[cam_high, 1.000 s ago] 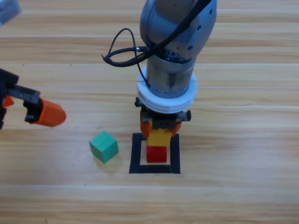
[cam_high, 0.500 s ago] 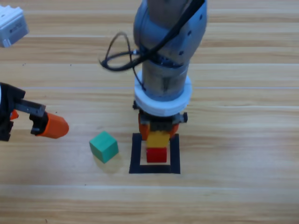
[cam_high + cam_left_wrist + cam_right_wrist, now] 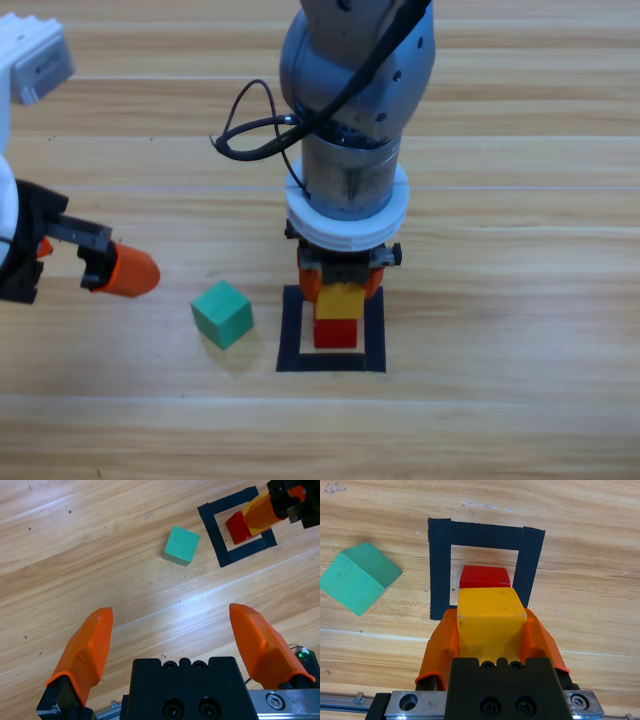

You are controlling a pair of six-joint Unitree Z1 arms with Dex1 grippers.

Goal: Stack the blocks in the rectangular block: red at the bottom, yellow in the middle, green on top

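Note:
The red cube (image 3: 335, 333) (image 3: 485, 576) (image 3: 238, 526) sits inside the black tape square (image 3: 293, 333) (image 3: 439, 570) (image 3: 209, 519). My right gripper (image 3: 340, 290) (image 3: 491, 625) is shut on the yellow cube (image 3: 340, 297) (image 3: 490, 620) (image 3: 259, 513), which is directly above the red one; whether they touch I cannot tell. The green cube (image 3: 222, 313) (image 3: 359, 576) (image 3: 181, 545) lies on the wood just left of the square. My left gripper (image 3: 130, 270) (image 3: 172, 635) hangs open at the left, apart from the green cube, with nothing between its jaws.
A black cable (image 3: 250, 130) loops off the right arm's left side. The right arm's grey body (image 3: 355, 90) stands over the table's middle, behind the square. Bare wood lies in front of and to the right of the square.
The left gripper has drifted right and slightly down toward the green cube. The right arm has shifted a little to the left, with the yellow cube still held over the red one.

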